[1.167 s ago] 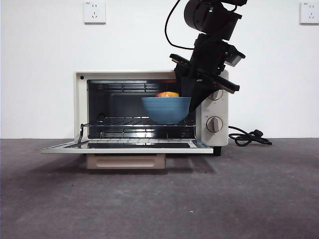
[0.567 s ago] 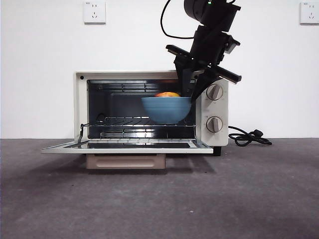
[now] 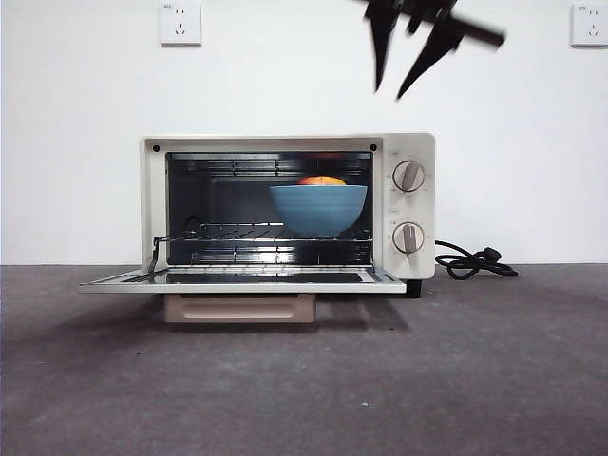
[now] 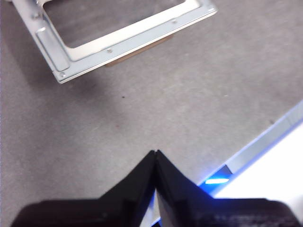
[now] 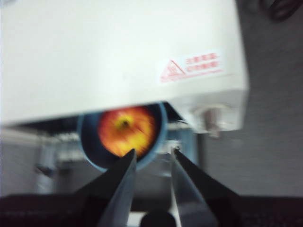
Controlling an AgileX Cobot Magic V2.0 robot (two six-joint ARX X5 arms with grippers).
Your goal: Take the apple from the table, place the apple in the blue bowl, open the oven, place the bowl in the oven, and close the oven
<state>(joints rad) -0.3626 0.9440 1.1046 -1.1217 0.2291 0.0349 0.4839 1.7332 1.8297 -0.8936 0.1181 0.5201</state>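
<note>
i log: table [image 3: 475, 380], dark grey; oven [image 3: 285, 142], door down flat; blue bowl [image 3: 318, 209] on its rack, apple [image 3: 321, 180] inside; right gripper [image 3: 408, 71] above the oven, jaws narrowly parted, empty; left gripper [image 4: 156, 153] pressed closed over the table.

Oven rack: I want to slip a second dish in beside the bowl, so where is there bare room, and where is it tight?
The rack is bare left of the blue bowl, up to the oven cavity's left wall. The bowl, holding the apple, crowds the right side. The open door is bare too. The right end effector hangs open above the oven.
</note>
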